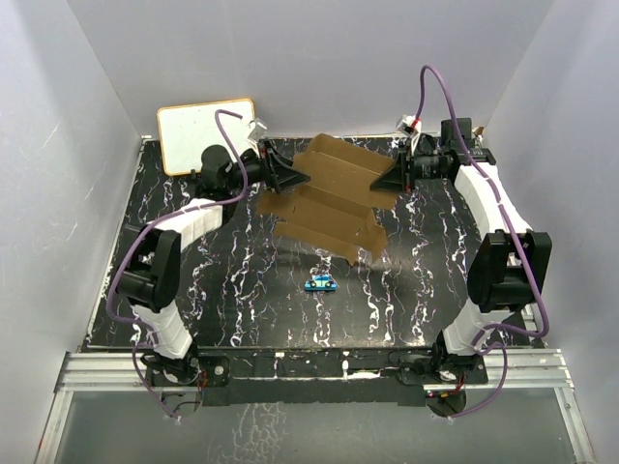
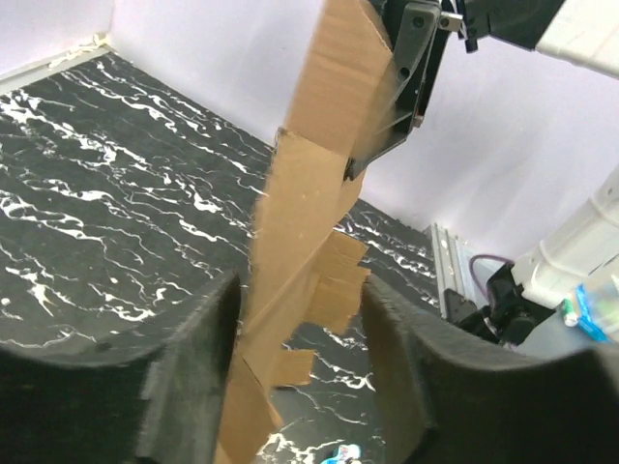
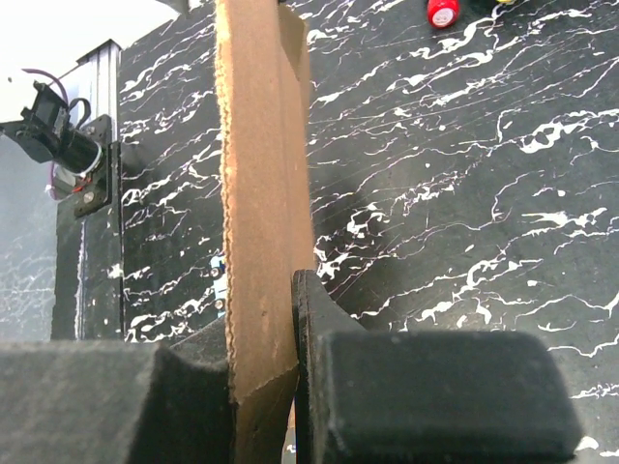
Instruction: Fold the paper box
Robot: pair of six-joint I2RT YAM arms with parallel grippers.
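Observation:
The paper box (image 1: 334, 198) is a brown die-cut cardboard sheet with flaps, held up clear of the black marbled table at the middle back. My left gripper (image 1: 290, 177) is at its left edge. In the left wrist view the sheet (image 2: 300, 193) passes between the wide-apart fingers of the left gripper (image 2: 300, 290), close to the left finger (image 2: 193, 367). My right gripper (image 1: 389, 179) is at the sheet's right edge. In the right wrist view the right gripper (image 3: 261, 319) is shut on the cardboard (image 3: 261, 145), which stands on edge between the fingers.
A white board with a tan frame (image 1: 206, 133) leans at the back left corner. A small blue object (image 1: 319, 282) lies on the table in front of the sheet. A small red thing (image 3: 443, 12) shows in the right wrist view. Grey walls enclose the table.

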